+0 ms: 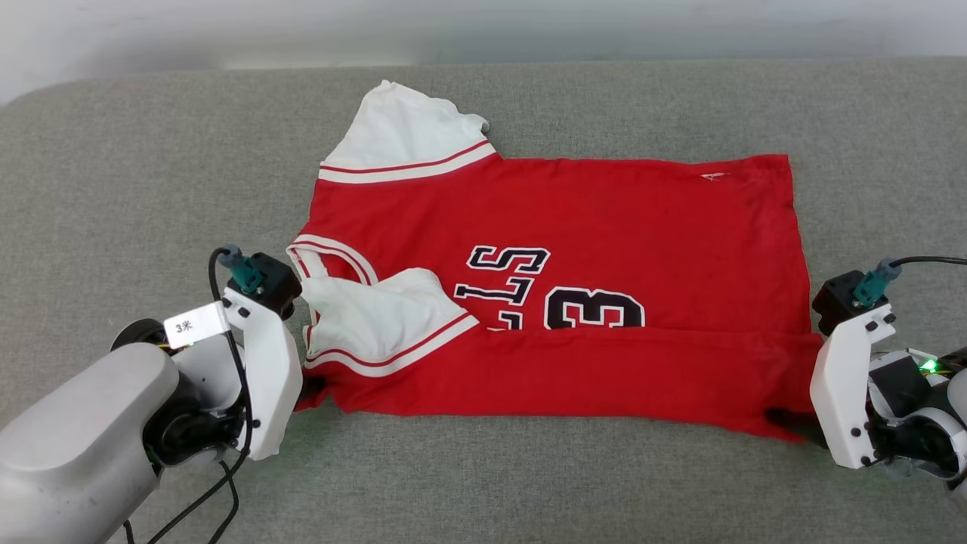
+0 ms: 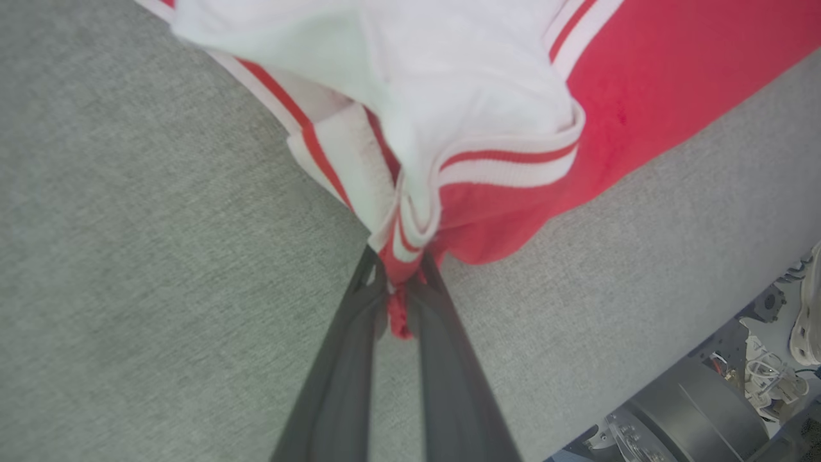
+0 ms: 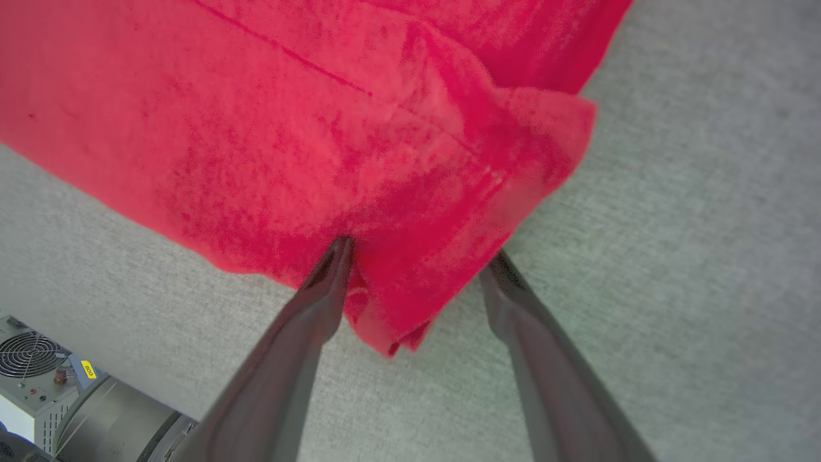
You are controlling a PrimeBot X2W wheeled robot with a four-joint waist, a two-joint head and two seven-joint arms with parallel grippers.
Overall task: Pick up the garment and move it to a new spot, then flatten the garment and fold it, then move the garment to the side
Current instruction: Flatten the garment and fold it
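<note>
The garment, a red jersey with white sleeves, lies spread across the grey padded surface, its neck toward the left. Its near edge is folded up over the lower part of the black lettering and the 3. My left gripper is at the near left corner; in the left wrist view my left gripper is shut on a bunch of red and white cloth beside the sleeve trim. At the near right corner my right gripper stands open. The right wrist view has my right gripper with the red corner between its fingers.
The grey surface runs wide on both sides and behind the jersey, ending at a pale wall. Beyond its near edge the wrist views show robot base hardware and a grey fan box.
</note>
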